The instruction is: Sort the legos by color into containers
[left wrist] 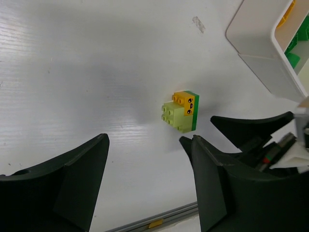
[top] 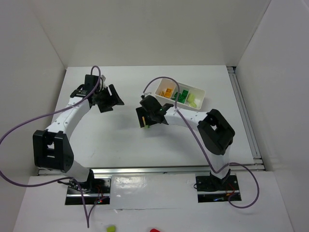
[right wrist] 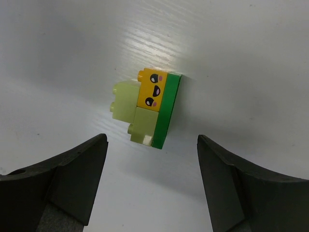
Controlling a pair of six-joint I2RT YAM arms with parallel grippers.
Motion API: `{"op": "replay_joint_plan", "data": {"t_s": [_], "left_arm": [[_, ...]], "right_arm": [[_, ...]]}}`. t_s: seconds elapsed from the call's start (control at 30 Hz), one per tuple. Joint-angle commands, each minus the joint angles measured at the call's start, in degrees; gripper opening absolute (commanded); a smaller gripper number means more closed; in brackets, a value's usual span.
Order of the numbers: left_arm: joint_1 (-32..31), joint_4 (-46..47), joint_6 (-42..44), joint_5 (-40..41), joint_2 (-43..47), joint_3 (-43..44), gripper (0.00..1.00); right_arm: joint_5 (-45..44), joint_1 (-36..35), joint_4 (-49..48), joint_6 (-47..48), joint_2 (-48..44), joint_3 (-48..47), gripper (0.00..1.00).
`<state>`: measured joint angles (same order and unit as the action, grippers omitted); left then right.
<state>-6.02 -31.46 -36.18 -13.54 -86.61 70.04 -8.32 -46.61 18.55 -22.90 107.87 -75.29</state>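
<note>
A small cluster of joined legos lies on the white table: a pale yellow-green brick (right wrist: 126,104) and an orange brick with a printed face (right wrist: 153,89) on a green plate (right wrist: 166,108). It also shows in the left wrist view (left wrist: 181,111). My right gripper (right wrist: 150,137) is open just short of the cluster, which lies ahead of its fingertips; in the top view this gripper (top: 147,116) partly hides the cluster. My left gripper (left wrist: 147,140) is open and empty, to the left of it (top: 112,98). The white tray (top: 200,90) holds orange, green and pale bricks in separate compartments.
The tray's corner (left wrist: 256,46) lies beyond the cluster in the left wrist view, where the right gripper's dark fingers (left wrist: 256,128) come in from the right. Metal rails run along the table's front (top: 169,169) and right (top: 246,116) edges. White walls surround the table.
</note>
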Motion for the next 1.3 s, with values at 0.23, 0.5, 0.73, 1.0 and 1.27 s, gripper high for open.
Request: {"op": "replay_joint_plan", "data": {"t_s": [0.23,0.5,0.73,1.0,1.27], "left_arm": [[0.92,0.27,2.17,-1.75,-1.37,3.00,0.79],[0.92,0.26,2.17,-1.75,-2.43,4.05,0.79],[-0.39,-1.22,4.62,0.44,-4.26,5.45,0.79],[-0.92,4.81,6.65,-17.54,-3.92,-3.67,0.90],[-3.64,22.56,0.85,-37.26,-9.10,-9.04,0.90]], "right_arm": [[-5.22,-1.82,-0.26,-0.22,3.39,-2.94,0.75],[-5.92,-1.82,-1.76,-0.22,5.77,-2.94,0.69],[-5.92,-1.82,-3.07,-0.22,5.60,-2.94,0.47],[-3.47,-0.77,-10.19,1.71,-4.24,6.90,0.34],[-0.21,0.46,-14.33,1.89,-12.95,13.05,0.34]]}}
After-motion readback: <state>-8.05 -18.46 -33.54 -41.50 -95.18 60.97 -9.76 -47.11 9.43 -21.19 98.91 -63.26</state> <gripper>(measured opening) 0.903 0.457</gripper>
